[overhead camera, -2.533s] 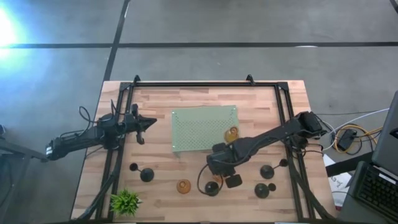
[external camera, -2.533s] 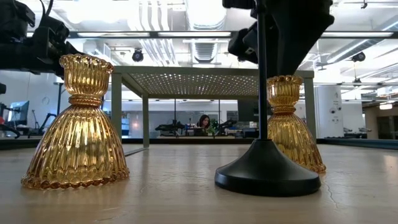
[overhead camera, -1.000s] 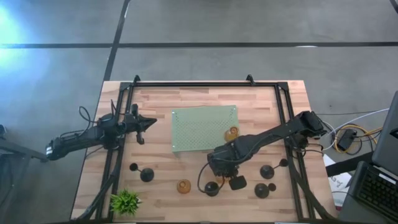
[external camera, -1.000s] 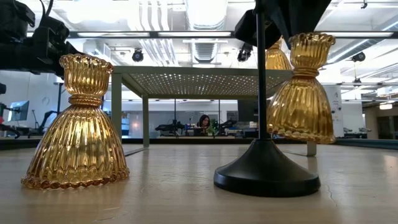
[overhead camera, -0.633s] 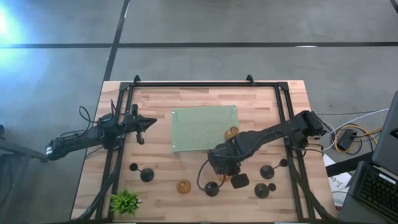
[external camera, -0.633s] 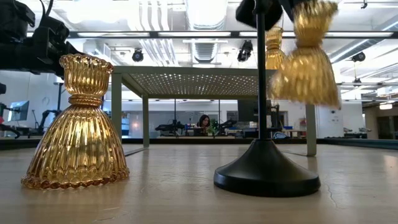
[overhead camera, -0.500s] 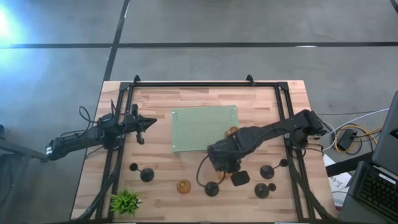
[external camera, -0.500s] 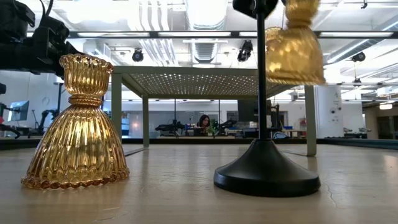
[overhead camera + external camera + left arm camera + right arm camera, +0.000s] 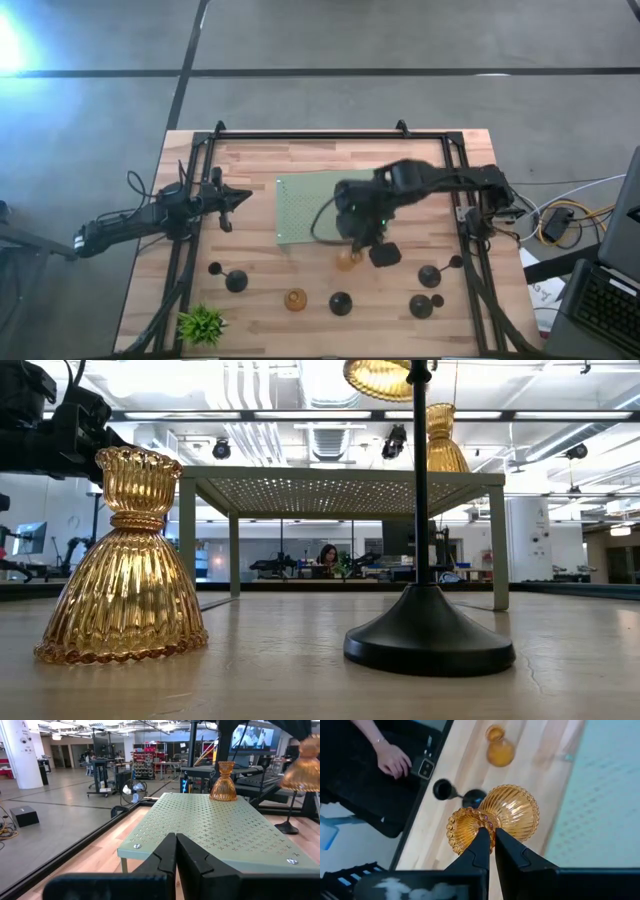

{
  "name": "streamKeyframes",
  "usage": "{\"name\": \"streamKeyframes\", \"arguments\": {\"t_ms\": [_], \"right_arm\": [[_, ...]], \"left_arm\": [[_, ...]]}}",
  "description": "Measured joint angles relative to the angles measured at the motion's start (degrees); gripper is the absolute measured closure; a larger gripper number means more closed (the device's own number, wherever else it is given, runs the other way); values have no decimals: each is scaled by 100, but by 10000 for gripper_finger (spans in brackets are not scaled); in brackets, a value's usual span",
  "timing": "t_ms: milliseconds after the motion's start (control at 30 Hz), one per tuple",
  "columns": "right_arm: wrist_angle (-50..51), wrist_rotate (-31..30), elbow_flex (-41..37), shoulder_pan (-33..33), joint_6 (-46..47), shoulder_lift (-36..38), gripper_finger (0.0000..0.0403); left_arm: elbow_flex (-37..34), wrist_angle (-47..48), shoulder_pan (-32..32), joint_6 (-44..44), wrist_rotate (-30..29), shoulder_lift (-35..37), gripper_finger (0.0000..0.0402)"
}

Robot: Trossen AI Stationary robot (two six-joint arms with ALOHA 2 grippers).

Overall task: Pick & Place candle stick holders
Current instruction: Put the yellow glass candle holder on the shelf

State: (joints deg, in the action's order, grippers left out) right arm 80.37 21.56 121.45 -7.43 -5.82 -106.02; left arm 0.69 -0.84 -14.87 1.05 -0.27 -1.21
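Candle stick holders, amber: three.
- One clamped in the right gripper (image 9: 489,837), held amber holder (image 9: 512,815), in the air by the near right edge of the pale green platform (image 9: 310,205).
- One standing on the platform's far right part (image 9: 222,782).
- One on the table, near centre (image 9: 295,298).

Candle stick holders, black: four, along the near side: (image 9: 236,281), (image 9: 340,302), (image 9: 422,306), (image 9: 430,275).

Left gripper (image 9: 176,852): fingers together, empty, left of the platform.

Change from half a second ago: the held holder is higher, and the right arm has swung over the platform.

One holder (image 9: 223,782) stands on the platform (image 9: 310,205), apparently near its right edge.
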Motion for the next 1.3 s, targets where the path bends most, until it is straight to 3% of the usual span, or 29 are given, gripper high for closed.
{"name": "streamKeyframes", "arguments": {"t_ms": [267,733,1300], "right_arm": [[132,309,368,768,-473,0,395],[-150,402,237,1943,-1233,-189,395],[42,400,279,2451,-1496,-731,395]], "left_arm": [[0,1,-1,0,-1,-1,388],[0,0,-2,-1,0,-2,388],[-1,0,-1,-1,-1,-26,388]]}}
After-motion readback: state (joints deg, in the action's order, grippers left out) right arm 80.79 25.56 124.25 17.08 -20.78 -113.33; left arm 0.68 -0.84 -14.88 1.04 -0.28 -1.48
